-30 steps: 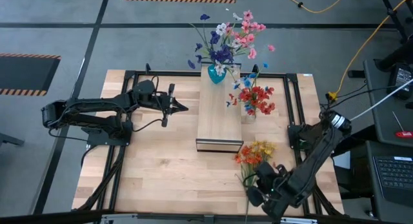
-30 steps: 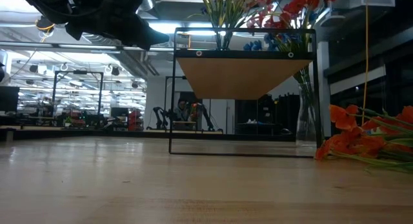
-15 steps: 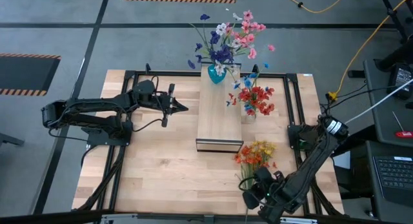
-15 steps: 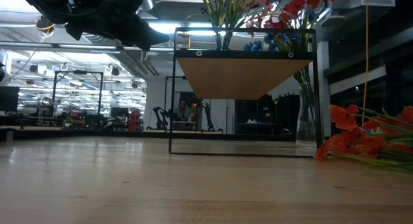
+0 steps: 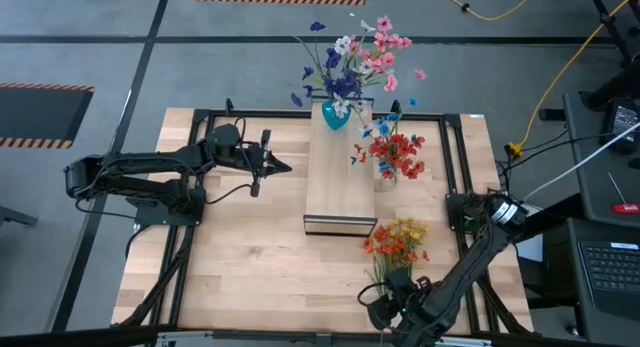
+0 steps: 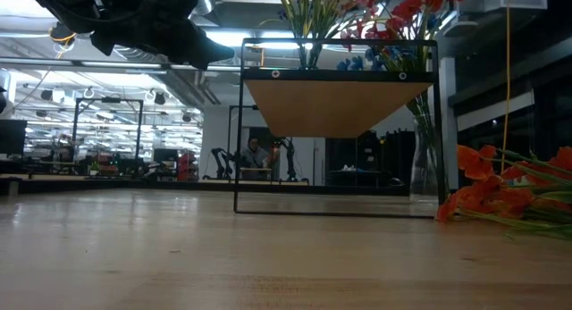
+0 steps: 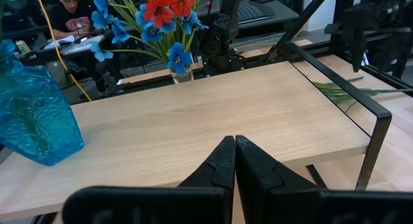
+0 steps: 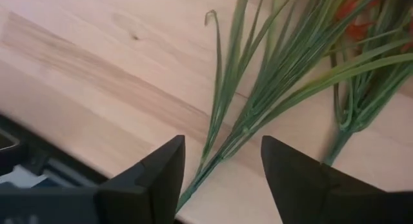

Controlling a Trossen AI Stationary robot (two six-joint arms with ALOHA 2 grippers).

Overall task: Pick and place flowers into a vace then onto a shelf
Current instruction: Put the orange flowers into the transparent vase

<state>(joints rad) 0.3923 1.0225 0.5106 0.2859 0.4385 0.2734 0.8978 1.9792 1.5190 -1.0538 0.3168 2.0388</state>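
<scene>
Right gripper (image 8: 219, 179) spread over loose orange flowers (image 5: 397, 237)
Green stems pass between its parted fingers, ungrasped; left gripper (image 7: 234, 161) pinched empty, shelf (image 7: 193, 117) just ahead

Two vases (image 5: 336, 115) (image 5: 386, 178), three flower bunches (image 5: 352, 55) (image 5: 397, 152) (image 5: 396, 237), one shelf (image 5: 340, 182).
</scene>
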